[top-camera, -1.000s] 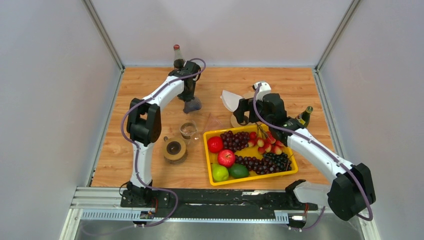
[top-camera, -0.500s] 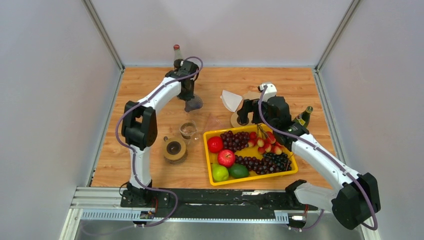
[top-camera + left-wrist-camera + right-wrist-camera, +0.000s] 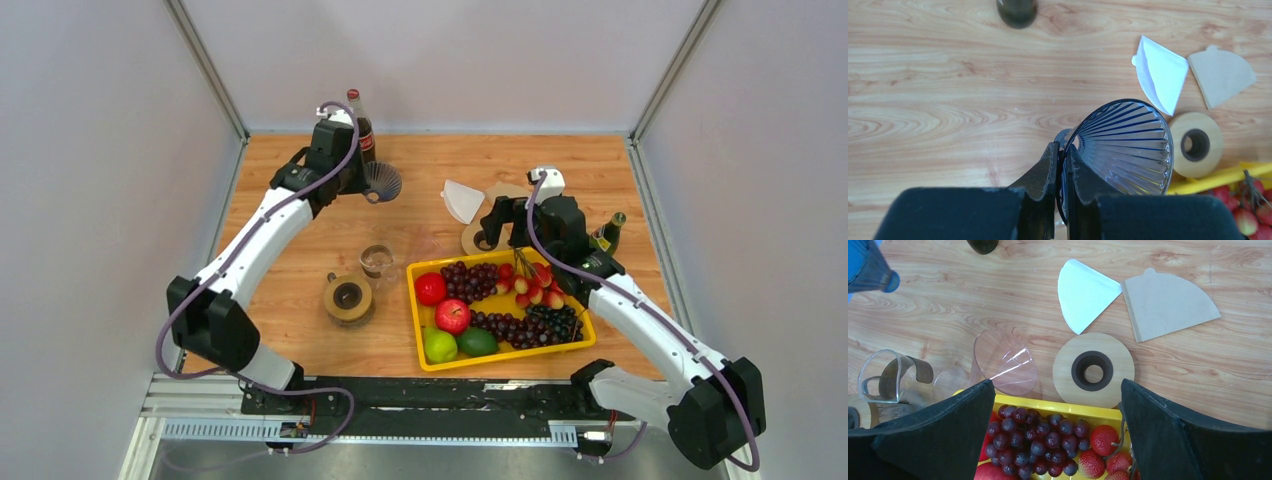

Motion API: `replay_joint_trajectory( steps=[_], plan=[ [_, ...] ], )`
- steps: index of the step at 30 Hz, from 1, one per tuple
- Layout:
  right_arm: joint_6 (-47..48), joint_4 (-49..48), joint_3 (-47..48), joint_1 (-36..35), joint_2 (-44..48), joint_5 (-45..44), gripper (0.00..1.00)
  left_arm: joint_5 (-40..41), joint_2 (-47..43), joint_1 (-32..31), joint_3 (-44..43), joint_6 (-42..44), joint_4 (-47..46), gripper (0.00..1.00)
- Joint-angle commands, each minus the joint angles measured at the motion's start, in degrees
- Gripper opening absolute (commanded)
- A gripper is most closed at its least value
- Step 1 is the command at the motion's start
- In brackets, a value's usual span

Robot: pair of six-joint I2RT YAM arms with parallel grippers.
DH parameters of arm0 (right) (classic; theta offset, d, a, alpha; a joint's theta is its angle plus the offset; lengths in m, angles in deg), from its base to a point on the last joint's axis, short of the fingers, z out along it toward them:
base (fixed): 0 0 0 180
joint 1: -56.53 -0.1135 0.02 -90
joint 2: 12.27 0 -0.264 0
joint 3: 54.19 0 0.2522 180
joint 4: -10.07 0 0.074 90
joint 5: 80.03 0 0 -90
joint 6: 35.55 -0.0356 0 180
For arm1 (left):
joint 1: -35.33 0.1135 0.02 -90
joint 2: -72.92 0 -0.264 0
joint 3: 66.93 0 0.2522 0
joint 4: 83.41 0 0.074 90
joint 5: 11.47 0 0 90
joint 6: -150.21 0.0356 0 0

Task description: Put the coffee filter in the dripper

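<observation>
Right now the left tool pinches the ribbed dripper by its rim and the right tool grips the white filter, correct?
No. The left tool does pinch the ribbed dripper by its rim, but the right tool hangs open and empty; the white filter lies on the table, as the right wrist view shows.

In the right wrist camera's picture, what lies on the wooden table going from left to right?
A clear glass cup with a handle, clear plastic cone on its side, white paper filter, brown paper filter.

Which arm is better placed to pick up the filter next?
Right: the right gripper, open, hovers near the white filter; the left gripper is shut on the dripper.
</observation>
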Motion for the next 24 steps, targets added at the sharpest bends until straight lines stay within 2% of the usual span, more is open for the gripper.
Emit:
replay_joint_trajectory(
  steps=[1,8,12,17,24],
  plan=[
    [-0.47,-1.00,1.24,0.22,-0.30,1.94,1.00,-3.44,-7.85,-0.18,5.73,-3.25,-3.40,0.00],
    [-0.11,-1.09,2.03,0.22,-1.27,3.06,1.00,-3.75,-20.62,-0.17,14.22,-5.42,1.43,0.00],
    [0.02,-1.44,2.61,0.18,-2.69,6.84,1.00,-3.53,-26.86,-0.18,18.14,-5.25,1.95,0.00],
    [0.10,-1.53,3.81,0.19,-4.47,9.71,1.00,-5.81,-30.61,-0.18,18.99,-4.67,8.26,0.00],
    [-0.83,-1.72,6.79,-0.04,-7.31,16.21,1.00,-7.28,-36.89,-0.13,23.39,-4.05,12.24,0.00]
  ],
)
